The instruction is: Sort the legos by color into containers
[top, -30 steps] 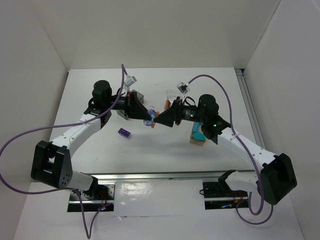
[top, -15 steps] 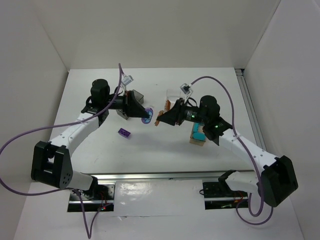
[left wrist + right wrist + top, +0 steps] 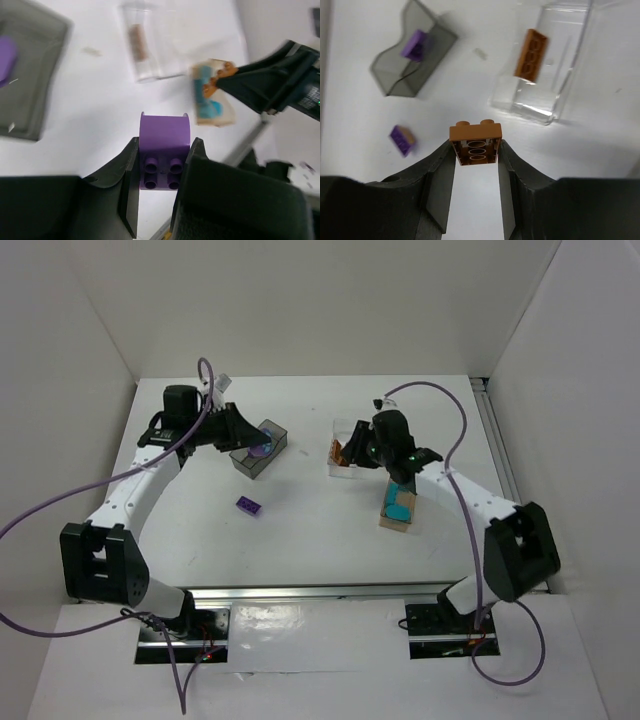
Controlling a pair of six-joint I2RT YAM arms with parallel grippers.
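Note:
My left gripper (image 3: 164, 146) is shut on a purple lego (image 3: 164, 150); in the top view this gripper (image 3: 256, 440) hangs over the dark grey container (image 3: 258, 458). That container (image 3: 35, 95) holds another purple lego (image 3: 6, 55). My right gripper (image 3: 475, 147) is shut on an orange-brown lego (image 3: 475, 142) and hovers at the clear container (image 3: 340, 462), which holds one orange-brown lego (image 3: 531, 54). A loose purple lego (image 3: 250, 505) lies on the table. The tan container (image 3: 398, 512) holds teal legos (image 3: 400, 502).
White walls enclose the table on the left, back and right. Purple cables loop from both arms. The arm bases and a metal rail sit at the near edge. A small pale scrap (image 3: 480, 53) lies between the dark and clear containers.
The two grippers were nearly touching over the table's middle. They have drawn apart: the left went back-left to the dark container, the right went back to the clear container.

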